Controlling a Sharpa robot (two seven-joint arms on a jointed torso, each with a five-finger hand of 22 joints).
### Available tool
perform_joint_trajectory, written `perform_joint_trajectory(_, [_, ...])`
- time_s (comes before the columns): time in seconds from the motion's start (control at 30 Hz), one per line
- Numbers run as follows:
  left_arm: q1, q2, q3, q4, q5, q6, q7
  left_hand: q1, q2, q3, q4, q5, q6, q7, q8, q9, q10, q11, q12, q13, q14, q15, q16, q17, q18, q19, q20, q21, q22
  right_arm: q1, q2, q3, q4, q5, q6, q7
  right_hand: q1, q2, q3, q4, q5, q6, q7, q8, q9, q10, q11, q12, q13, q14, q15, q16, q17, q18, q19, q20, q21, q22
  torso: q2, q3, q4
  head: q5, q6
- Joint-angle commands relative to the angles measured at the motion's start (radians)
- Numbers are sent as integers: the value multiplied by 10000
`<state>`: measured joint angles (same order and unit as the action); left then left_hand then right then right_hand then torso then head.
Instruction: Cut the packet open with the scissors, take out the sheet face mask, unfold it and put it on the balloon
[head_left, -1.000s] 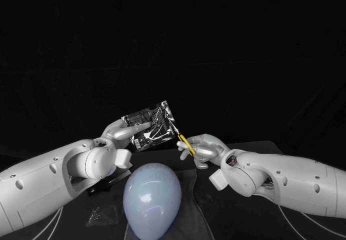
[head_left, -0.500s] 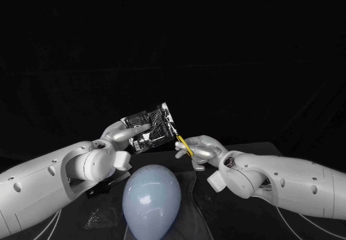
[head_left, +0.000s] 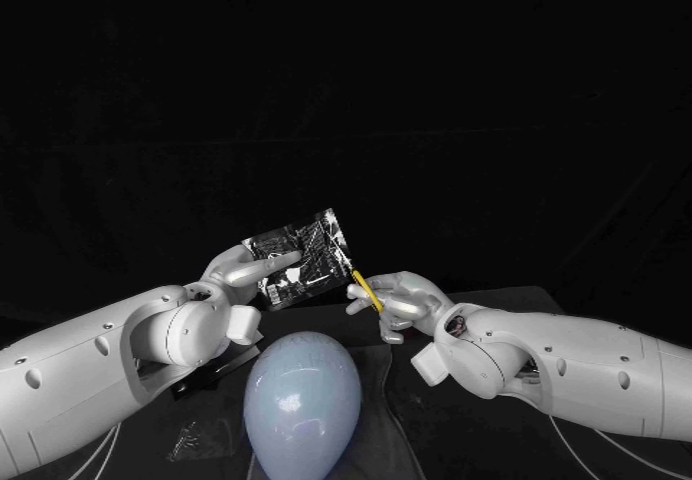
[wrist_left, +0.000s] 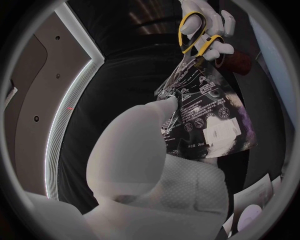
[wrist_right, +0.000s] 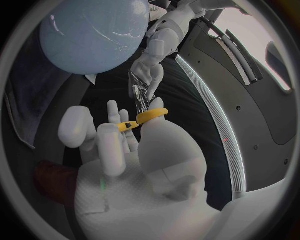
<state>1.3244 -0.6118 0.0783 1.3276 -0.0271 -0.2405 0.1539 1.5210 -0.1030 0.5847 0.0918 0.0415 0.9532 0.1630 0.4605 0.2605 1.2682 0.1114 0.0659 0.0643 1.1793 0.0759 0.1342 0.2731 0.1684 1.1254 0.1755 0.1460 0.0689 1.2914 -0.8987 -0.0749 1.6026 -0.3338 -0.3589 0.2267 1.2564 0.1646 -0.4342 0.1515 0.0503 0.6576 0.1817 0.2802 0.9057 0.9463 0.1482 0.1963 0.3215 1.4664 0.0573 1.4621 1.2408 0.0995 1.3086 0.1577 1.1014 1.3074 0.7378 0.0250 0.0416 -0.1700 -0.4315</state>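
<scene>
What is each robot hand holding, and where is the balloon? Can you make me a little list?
left robot hand: holds the shiny packet up in the air
right robot hand: holds the yellow-handled scissors
scissors: blades at the packet's edge
balloon: pale blue, down below both robot hands

1. The left hand (head_left: 242, 266) holds the packet (head_left: 300, 258) up, left of the right hand (head_left: 398, 300).
2. The right hand's scissors (head_left: 366, 288) meet the packet's right edge.
3. The balloon (head_left: 300, 395) lies on the worktop (head_left: 512, 297), before and between both hands.
</scene>
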Motion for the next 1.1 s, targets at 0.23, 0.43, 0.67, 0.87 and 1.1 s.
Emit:
perform_joint_trajectory(0.23, [5, 23, 1, 72, -116, 315, 13, 8, 133, -2, -84, 70, 10, 88, 31, 1100, 56, -18, -28, 5, -39, -5, -68, 13, 148, 2, 25, -41, 8, 16, 126, 60, -50, 125, -111, 325, -26, -94, -294, -65, -17, -68, 425, -53, -18, -96, 21, -65, -43, 253, 60, -57, 12, 96, -103, 10, -48, 30, 1, 1, 4, -52, 70])
perform_joint_trajectory(0.43, [5, 35, -2, 91, -117, 296, -29, -1, 136, 1, -94, 70, 9, 88, 32, 1108, 57, -18, -28, 6, -39, -5, -70, 15, 148, 1, 25, -41, 8, 15, 281, 94, -139, 245, -227, 471, -4, -69, -281, -83, -16, -37, 424, -46, -29, -67, 21, -55, -92, 275, 67, -21, 100, 84, -60, 28, 25, 64, 3, 1, 10, -79, 102])
perform_joint_trajectory(0.67, [-34, 100, -31, 41, -96, 273, -102, -6, 141, 4, -98, 70, 8, 88, 32, 1111, 57, -18, -28, 6, -39, -5, -71, 17, 148, 0, 25, -41, 8, 12, 435, 130, -227, 406, -372, 649, 78, 37, -282, -170, -18, 228, 345, 38, -81, 241, -54, 72, -275, 344, 17, 69, 278, 52, 95, 21, 254, 165, 9, -4, -5, -144, 174])
perform_joint_trajectory(0.87, [-58, 108, -91, 26, -66, 270, -146, -6, 141, 4, -98, 70, 8, 88, 32, 1111, 57, -18, -28, 6, -39, -5, -71, 17, 148, 0, 25, -41, 8, -4, 598, 168, -309, 490, -439, 759, 121, 106, -280, -230, -18, 410, 279, 90, -123, 445, -116, 146, -398, 378, -33, 114, 372, 23, 192, -19, 403, 232, 0, 3, 5, -176, 198])
perform_joint_trajectory(1.1, [-63, 94, -117, 31, -50, 279, -165, -6, 141, 4, -98, 70, 8, 88, 32, 1111, 57, -18, -28, 6, -39, -5, -71, 17, 148, 0, 25, -41, 8, -29, 712, 213, -355, 558, -572, 877, 232, 294, -277, -369, -19, 901, 78, 240, -208, 1063, -307, 375, -545, 470, -190, 245, 676, -58, 429, -150, 804, 438, -2, 2, -2, -201, 234])
